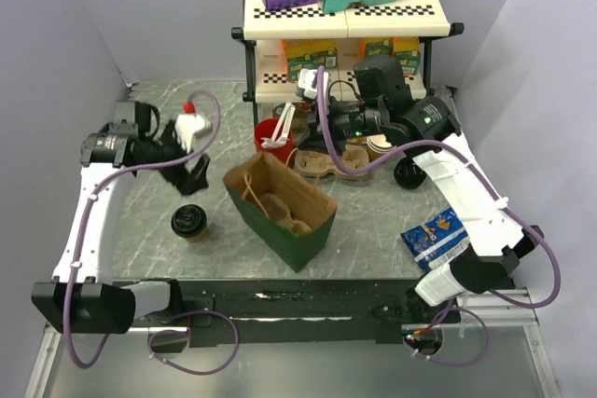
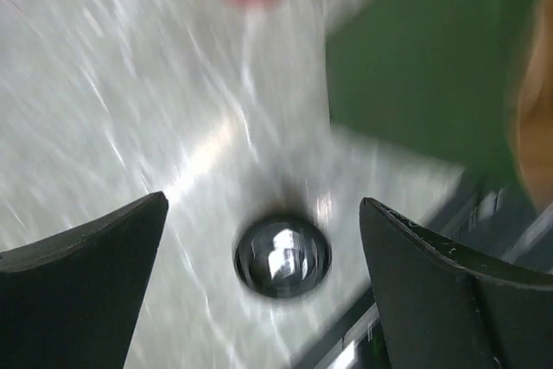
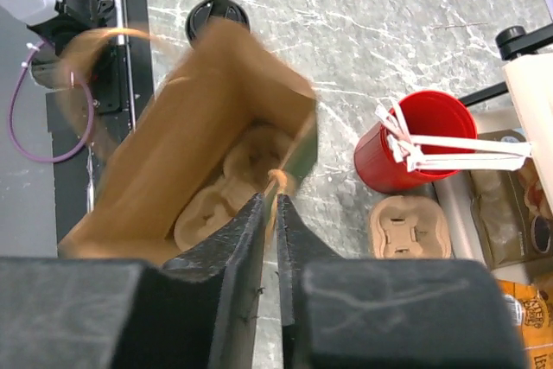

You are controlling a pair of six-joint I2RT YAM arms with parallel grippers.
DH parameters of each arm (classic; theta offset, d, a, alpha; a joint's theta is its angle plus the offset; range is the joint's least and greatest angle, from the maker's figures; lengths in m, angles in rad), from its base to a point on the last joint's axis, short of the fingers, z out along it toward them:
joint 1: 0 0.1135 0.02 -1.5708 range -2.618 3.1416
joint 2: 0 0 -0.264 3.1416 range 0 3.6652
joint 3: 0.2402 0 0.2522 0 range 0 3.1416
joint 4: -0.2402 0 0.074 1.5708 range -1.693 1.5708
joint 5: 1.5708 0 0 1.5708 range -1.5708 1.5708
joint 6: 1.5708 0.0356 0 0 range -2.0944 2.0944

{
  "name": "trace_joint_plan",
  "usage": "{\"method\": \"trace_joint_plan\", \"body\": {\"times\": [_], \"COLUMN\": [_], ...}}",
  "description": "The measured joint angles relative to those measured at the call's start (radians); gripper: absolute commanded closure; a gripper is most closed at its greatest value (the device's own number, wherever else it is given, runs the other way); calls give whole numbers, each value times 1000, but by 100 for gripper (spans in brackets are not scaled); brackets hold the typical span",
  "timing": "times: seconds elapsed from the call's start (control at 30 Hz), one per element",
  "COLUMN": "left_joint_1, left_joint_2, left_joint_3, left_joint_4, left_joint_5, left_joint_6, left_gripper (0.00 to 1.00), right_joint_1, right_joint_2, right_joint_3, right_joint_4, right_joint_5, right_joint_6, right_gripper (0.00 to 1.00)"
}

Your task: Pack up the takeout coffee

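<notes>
**Takeout coffee** [image 1: 189, 222]: brown paper cup with a black lid, upright on the table [image 1: 373, 221] in its near left part, beside the bag but apart from it. In the left wrist view the lid [image 2: 282, 257] is blurred.

**Left hand** [image 1: 189, 171]: hangs above the coffee on its far side, fingers [image 2: 95, 257] spread wide, nothing between them.

**Paper bag** [image 1: 300, 244]: green outside and brown inside, mouth open, at mid-table toward the near edge. A pulp cup carrier [image 1: 280, 208] lies inside.

**Right hand** [image 3: 270, 205]: raised over the far end of the bag, fingers drawn almost together with only a slit left. A tan strip shows at the tips; whether it is gripped cannot be told.

**Red cup** [image 1: 270, 137]: holds white stirrers, beyond the bag toward the far edge.

**Loose carriers** [image 1: 326, 165]: to the right of the red cup.

**Shelf rack** [image 1: 340, 8]: at the far edge.

**Blue packet** [image 1: 436, 235]: by the right edge, toward the near corner.
</notes>
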Motion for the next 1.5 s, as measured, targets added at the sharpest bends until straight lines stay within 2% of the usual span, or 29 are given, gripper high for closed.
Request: {"method": "trace_joint_plan", "body": {"times": [0.07,0.13,0.17,0.2,0.4,0.67,0.77,1.0,1.27,1.5], "left_joint_1": [17,19,19,19,19,18,14,5,-49,-72], "left_joint_2": [2,-6,-13,-26,-85,-74,-74,-70,-23,9], "left_joint_3": [-55,-107,-127,-146,-192,-244,-271,-333,-333,-346], "left_joint_4": [-77,-138,-155,-172,-219,-227,-226,-221,-189,-176], "left_joint_5": [-31,-50,-53,-54,-71,-177,-203,-233,-233,-241], "left_joint_6": [88,154,179,209,370,649,765,962,1007,1007], "left_gripper": [1,1,1,1,1,1,1,1,1,5], "right_joint_1": [-2,-5,-6,-6,-6,-6,-6,-6,-6,-6], "right_joint_2": [5,6,6,7,14,14,14,-3,-26,-26], "right_joint_3": [0,0,0,0,0,0,0,-14,-32,-33], "right_joint_4": [4,6,7,10,12,19,19,19,19,19], "right_joint_5": [-1,-2,-2,-2,3,14,18,31,47,56], "right_joint_6": [6,12,15,20,37,51,51,50,39,34], "right_gripper": [77,70,66,56,34,19,15,14,13,13]}}
